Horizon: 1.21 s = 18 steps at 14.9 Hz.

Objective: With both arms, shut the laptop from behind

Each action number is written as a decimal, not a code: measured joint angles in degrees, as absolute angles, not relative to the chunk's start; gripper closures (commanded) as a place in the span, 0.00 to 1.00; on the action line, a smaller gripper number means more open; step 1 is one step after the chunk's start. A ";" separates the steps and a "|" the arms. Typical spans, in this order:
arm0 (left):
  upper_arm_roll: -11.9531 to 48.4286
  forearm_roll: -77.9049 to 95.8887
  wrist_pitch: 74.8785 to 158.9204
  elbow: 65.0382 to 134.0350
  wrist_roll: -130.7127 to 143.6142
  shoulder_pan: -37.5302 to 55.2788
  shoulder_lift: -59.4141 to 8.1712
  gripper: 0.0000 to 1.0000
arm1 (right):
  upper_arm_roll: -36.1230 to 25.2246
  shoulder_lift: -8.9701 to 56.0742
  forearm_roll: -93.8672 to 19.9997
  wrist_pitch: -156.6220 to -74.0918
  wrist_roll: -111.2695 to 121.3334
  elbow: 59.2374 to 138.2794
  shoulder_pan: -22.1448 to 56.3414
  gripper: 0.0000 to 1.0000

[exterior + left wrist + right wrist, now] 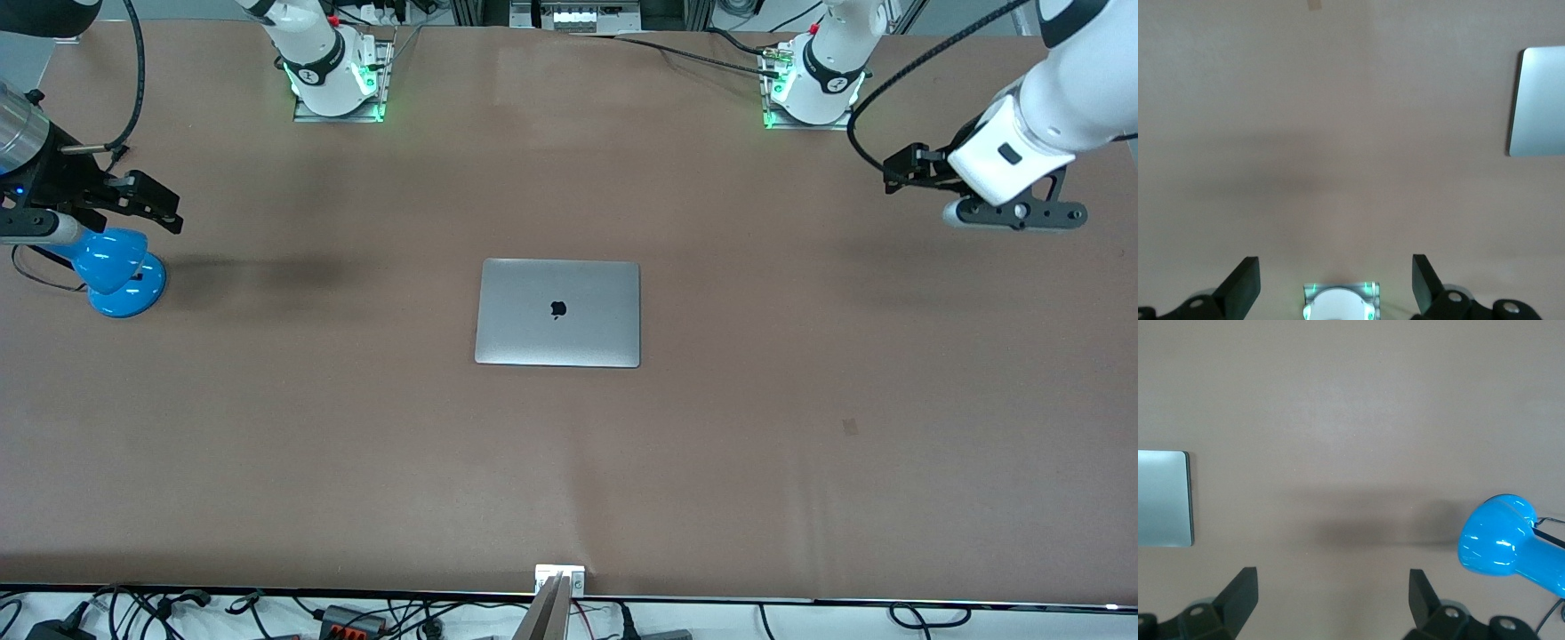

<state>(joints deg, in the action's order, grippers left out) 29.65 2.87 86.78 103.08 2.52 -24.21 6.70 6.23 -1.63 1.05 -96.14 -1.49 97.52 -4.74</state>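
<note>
Nearest the front camera lies the bare brown table (800, 498), the largest item present; it carries everything noted below.

Both arms are raised well apart from the work, the left one still moving. Left arm (1067, 98): its claw (916, 167) hangs over the table toward the left arm's end, fingers (1243, 285) spread wide with nothing between them. Right arm (27, 142): its claw (164, 206) hangs over the right arm's end of the table, just above a blue lamp, fingers (1239, 595) likewise spread and empty. Neither claw touches anything.

Laptop (558, 313): flat on the middle of the table, lid fully down, the logo on the lid facing up. No keyboard or screen is exposed. One edge of it shows in each wrist view (1537, 101) (1163, 499), and there too it lies flat.

Progress, as judged: the closing appears complete. Nothing seems left to do beyond keeping the arms clear; whether the lid is fully seated cannot be told from this height.

Other items: the blue lamp (118, 271) stands on the table at the right arm's end, well apart from the laptop. Cables run along the table's edges. A small dark mark (850, 427) sits on the table toward the left arm's end.

Obstructions: none between either claw and the laptop. The lamp is close beneath the right claw and would be the one item at risk should that arm drop.
</note>
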 measured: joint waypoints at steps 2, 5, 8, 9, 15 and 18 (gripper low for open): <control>29.54 3.35 89.37 104.62 1.78 -24.94 8.99 0.00 | 4.23 -1.59 1.06 -95.99 -1.44 97.53 -3.22 0.00; 28.67 3.30 90.54 102.38 1.60 -23.91 8.91 0.00 | 3.68 -1.50 1.06 -95.56 -1.41 97.54 -2.73 0.00; 19.21 3.14 90.54 101.53 1.49 -15.80 7.65 0.00 | 3.67 -1.45 1.06 -95.50 -1.41 97.54 -2.45 0.00; 16.33 3.14 90.55 101.46 1.10 -13.57 7.09 0.00 | 3.66 -1.37 1.06 -95.47 -1.41 97.54 -2.31 0.00; 13.99 1.94 90.29 101.21 0.81 -9.61 5.64 0.00 | 3.66 -1.17 1.06 -95.23 -1.41 97.54 -2.02 0.00; 13.96 -0.15 88.89 100.72 0.82 -8.54 5.57 0.00 | 3.65 -1.18 1.05 -93.69 -1.41 97.53 -2.01 0.00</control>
